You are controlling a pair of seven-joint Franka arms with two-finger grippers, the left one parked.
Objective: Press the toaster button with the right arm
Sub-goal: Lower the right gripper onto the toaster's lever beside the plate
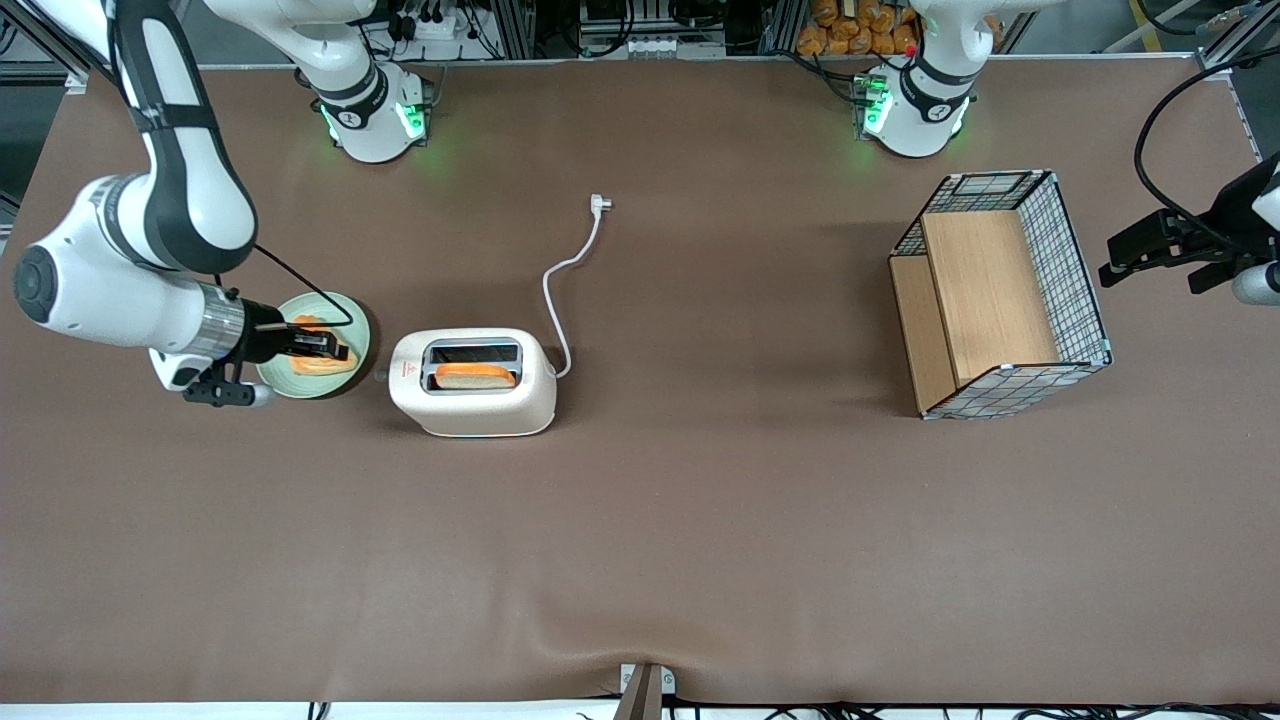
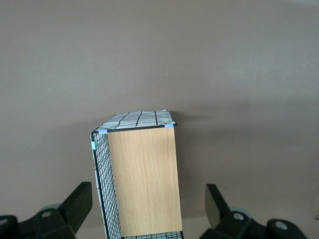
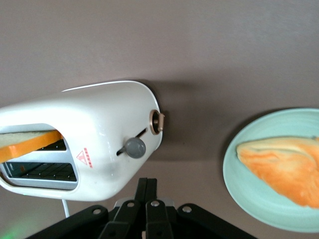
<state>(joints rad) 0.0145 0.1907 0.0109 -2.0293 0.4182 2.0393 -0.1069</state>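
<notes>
On the brown tabletop (image 1: 700, 520) I see my right arm's (image 1: 180, 190) fingers (image 3: 147, 199) pressed together, empty, above the green plate (image 1: 355, 345) holding bread (image 3: 284, 167). Just beside the plate stands the toaster (image 1: 472, 382), toast (image 1: 476, 375) in one slot, its button (image 3: 134, 147) facing the fingers, untouched.
</notes>
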